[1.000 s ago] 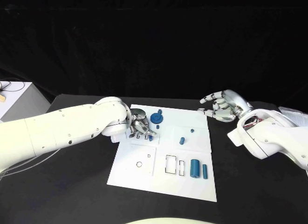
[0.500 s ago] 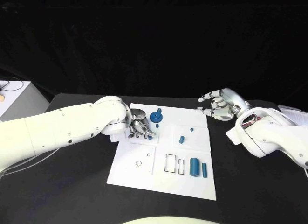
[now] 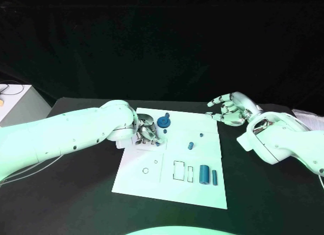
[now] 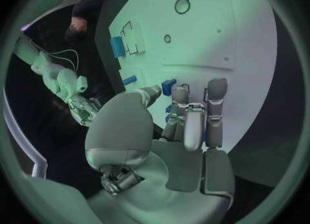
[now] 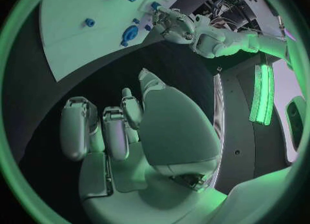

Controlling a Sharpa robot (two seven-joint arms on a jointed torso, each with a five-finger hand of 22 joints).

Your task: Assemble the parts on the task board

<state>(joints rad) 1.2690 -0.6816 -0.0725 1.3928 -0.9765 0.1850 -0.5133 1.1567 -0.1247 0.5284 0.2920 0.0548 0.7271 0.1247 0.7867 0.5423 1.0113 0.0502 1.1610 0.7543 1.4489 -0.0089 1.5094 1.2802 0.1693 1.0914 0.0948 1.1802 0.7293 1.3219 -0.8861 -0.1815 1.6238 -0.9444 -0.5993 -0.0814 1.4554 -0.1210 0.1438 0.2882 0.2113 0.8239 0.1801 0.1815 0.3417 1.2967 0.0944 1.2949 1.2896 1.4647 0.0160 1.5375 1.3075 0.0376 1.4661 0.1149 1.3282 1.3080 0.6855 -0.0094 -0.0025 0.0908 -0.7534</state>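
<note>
The white task board [image 3: 142,181] lies mid-table. My left hand [image 3: 146,132] is curled over the board's far left part, and its thumb and a finger are near a small blue part [image 4: 168,86]. A blue gear-like part [image 3: 165,123] stands just right of that hand. Further right lie a tiny blue part [image 3: 201,134] and an oblong one [image 3: 190,145]. Two blue bars [image 3: 205,174] lie at the near right beside two rectangular recesses [image 3: 179,171]. My right hand [image 3: 231,110] hovers off the board's far right corner with its fingers apart, holding nothing.
A round recess [image 3: 145,171] and a small hole [image 3: 155,162] mark the board's near left. A white box [image 3: 17,105] stands at the table's far left edge. Pale sheets [image 3: 311,120] lie behind my right arm.
My left hand's fingers have shifted slightly over the same spot on the board. My right hand has drifted a little towards the board's far corner.
</note>
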